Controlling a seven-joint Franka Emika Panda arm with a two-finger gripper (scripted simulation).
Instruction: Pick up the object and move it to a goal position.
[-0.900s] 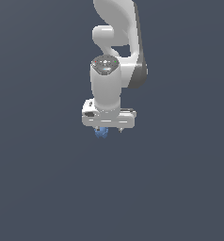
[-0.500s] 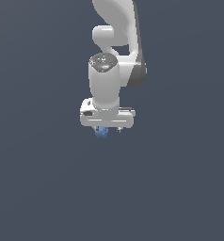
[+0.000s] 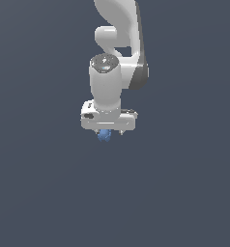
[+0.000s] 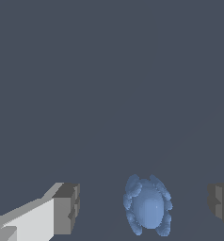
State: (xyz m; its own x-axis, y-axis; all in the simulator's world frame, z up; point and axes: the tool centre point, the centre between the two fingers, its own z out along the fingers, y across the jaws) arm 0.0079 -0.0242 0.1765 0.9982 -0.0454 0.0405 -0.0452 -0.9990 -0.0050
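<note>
The object [image 4: 148, 205] is a small blue lumpy item lying on the dark grey surface. In the wrist view it sits between my two grey fingertips [image 4: 67, 207], with a clear gap on each side. My gripper [image 4: 144, 205] is open around it, and neither pad touches it. In the exterior view the white hand points straight down, and the gripper [image 3: 108, 131] hangs just over the object [image 3: 104, 136], which peeks out below it. The fingertips show just below the hand in that view.
The white arm [image 3: 117, 43] rises behind the hand toward the top of the exterior view. A plain dark grey surface [image 3: 49, 193] fills everything else in both views.
The hand has shifted very slightly toward the exterior view's left. The blue object stays in the same place under it.
</note>
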